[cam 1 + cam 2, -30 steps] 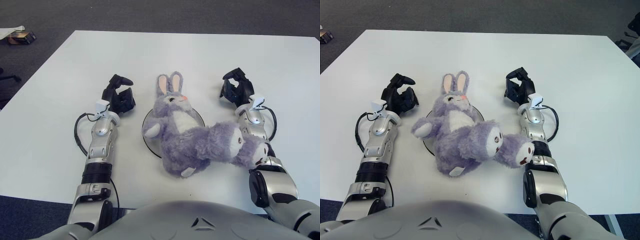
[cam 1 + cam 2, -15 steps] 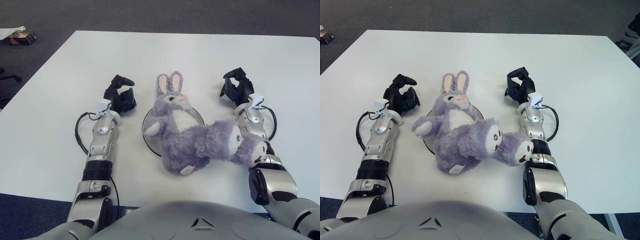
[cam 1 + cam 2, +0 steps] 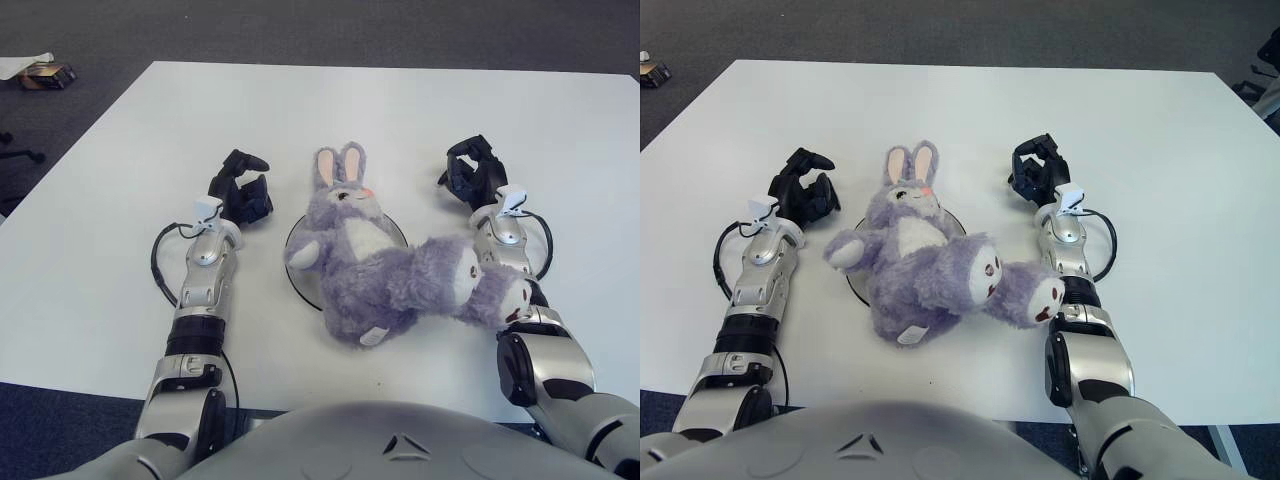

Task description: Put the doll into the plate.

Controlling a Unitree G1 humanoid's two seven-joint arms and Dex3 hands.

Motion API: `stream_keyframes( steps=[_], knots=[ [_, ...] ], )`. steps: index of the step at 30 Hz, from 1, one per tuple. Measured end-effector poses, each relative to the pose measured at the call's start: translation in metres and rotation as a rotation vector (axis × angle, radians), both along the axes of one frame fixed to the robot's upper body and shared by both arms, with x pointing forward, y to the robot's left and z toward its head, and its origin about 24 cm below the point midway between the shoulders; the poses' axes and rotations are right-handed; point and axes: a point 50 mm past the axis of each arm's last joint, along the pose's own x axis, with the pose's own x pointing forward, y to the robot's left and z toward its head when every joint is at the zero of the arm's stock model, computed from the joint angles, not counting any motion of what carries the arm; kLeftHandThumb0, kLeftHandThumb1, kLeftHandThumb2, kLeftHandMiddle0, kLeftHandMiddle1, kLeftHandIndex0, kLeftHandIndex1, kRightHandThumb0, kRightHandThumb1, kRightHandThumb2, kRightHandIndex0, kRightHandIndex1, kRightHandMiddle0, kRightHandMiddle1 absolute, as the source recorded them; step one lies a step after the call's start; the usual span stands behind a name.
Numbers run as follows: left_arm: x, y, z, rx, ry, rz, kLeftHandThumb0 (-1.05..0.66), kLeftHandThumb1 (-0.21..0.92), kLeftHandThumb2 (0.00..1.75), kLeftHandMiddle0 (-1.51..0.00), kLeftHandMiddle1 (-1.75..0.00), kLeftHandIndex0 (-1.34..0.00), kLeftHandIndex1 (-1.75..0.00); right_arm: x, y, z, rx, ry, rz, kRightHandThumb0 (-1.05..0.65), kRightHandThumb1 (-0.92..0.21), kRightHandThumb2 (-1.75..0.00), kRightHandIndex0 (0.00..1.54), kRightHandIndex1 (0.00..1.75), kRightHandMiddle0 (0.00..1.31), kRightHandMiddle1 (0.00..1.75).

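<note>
A purple rabbit doll (image 3: 375, 270) lies sprawled on its back over a dark-rimmed plate (image 3: 296, 262) near the front of a white desk (image 3: 400, 110), its torso and head covering most of the dish while its legs spill off to the right of the plate, one foot against the right forearm. The doll is too big for the plate, which is probably why only a sliver of rim shows at the doll's left side and behind its shoulder. The left hand (image 3: 240, 192) sits just left of the plate, fingers loosely curled and holding nothing, clear of the doll. The right hand (image 3: 470, 175) shows right of the plate and slightly beyond it, fingers likewise curled around nothing. With both hands apart from the toy and flanking the plate, the placement looks essentially done; the doll rests under its own weight, centred enough that it seems unlikely to slide off. The overhanging legs are the one loose end, since the soft body could tip if nudged by the right arm.
</note>
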Motion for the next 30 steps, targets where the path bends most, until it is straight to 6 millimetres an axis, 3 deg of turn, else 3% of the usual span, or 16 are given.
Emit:
stream_keyframes(
  steps=[30],
  knots=[
    [-0.0022, -0.0009, 0.0030, 0.003, -0.026, -0.017, -0.42, 0.52, 1.06, -1.08, -1.75, -0.45, -1.75, -0.0022, -0.0010, 0.0021, -0.008, 0.012, -0.007, 0.00, -0.57, -1.02, 0.32, 1.75, 0.30, 1.75]
  ],
)
